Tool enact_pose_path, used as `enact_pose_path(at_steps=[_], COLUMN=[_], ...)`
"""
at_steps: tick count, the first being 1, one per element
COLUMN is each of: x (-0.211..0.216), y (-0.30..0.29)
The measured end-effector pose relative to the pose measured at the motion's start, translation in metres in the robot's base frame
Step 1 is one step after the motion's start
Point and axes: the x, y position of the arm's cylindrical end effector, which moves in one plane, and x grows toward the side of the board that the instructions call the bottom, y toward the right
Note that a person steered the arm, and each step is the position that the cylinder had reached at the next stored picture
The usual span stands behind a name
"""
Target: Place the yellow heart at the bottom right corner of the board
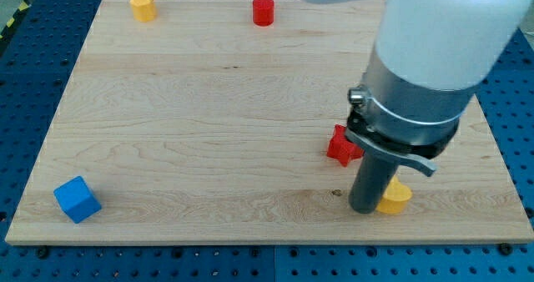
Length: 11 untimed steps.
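The yellow heart (pixel 396 197) lies near the board's bottom right, partly hidden behind my rod. My tip (pixel 365 210) rests on the board just left of the heart, touching or almost touching it. A red star-shaped block (pixel 340 146) sits just above and left of the tip, partly covered by the arm. The arm's white and grey body fills the view's upper right.
A yellow hexagonal block (pixel 143 6) sits near the top left of the wooden board (pixel 209 132). A red cylinder (pixel 264 10) stands at the top middle. A blue cube (pixel 77 198) lies at the bottom left corner. Blue perforated table surrounds the board.
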Motion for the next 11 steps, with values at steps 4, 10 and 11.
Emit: enact_pose_path(at_steps=[4,10,11], x=[-0.007,-0.015,-0.015], y=[0.034,0.105,0.107])
